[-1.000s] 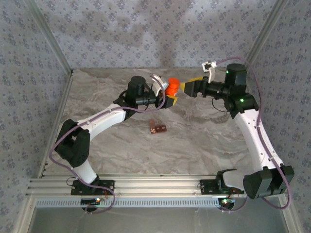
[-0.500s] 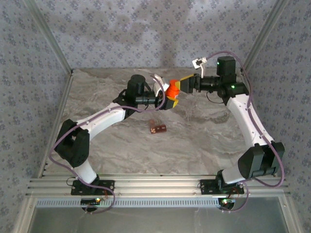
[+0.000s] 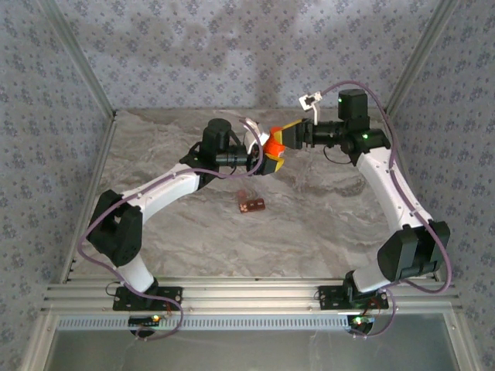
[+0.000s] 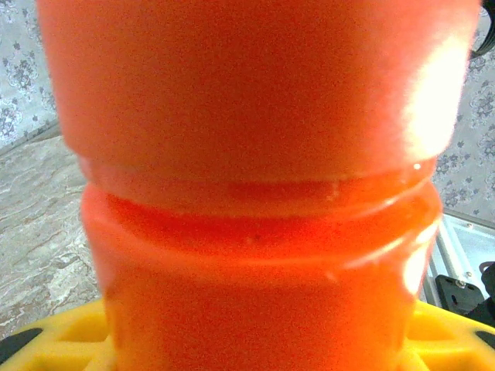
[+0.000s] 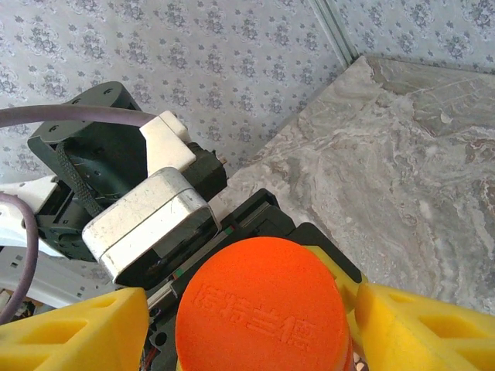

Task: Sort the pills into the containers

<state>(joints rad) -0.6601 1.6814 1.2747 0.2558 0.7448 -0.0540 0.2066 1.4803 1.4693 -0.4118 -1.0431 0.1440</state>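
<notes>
1. At the near edge, a metal rail (image 3: pixel 247 297) carried both arm bases, the left one toward the left end and the right one toward the right.
2. The left arm (image 3: pixel 166 189) rose from its base to a bent elbow on the left. Its white forearm then ran up and to the right across the grey marbled tabletop (image 3: pixel 325 224).
3. The right arm (image 3: pixel 396 197) folded at an elbow low on the right. It climbed steeply toward the far side, and its wrist was turned to point left.
4. The small reddish-brown pill box (image 3: pixel 251 204) lay flat on the tabletop near the middle. It sat on the near side of both tools, apart from them and touched by nothing.
5. Farther back, the left tool (image 3: pixel 271 161) was clamped on an orange bottle (image 3: pixel 270 145) and held it up off the tabletop. In the left wrist view, its yellow fingers (image 4: pixel 54 340) showed at both sides of the bottle's body.
6. The right tool (image 3: pixel 282 137) met the bottle from the right. Its yellow fingers (image 5: pixel 85 332) stood apart on either side of the round orange cap (image 5: pixel 263 309). A narrow gap showed on one side; the other finger was just beside the cap, and contact could not be judged.
7. Patterned wallpaper (image 3: pixel 255 54) closed the far side.
</notes>
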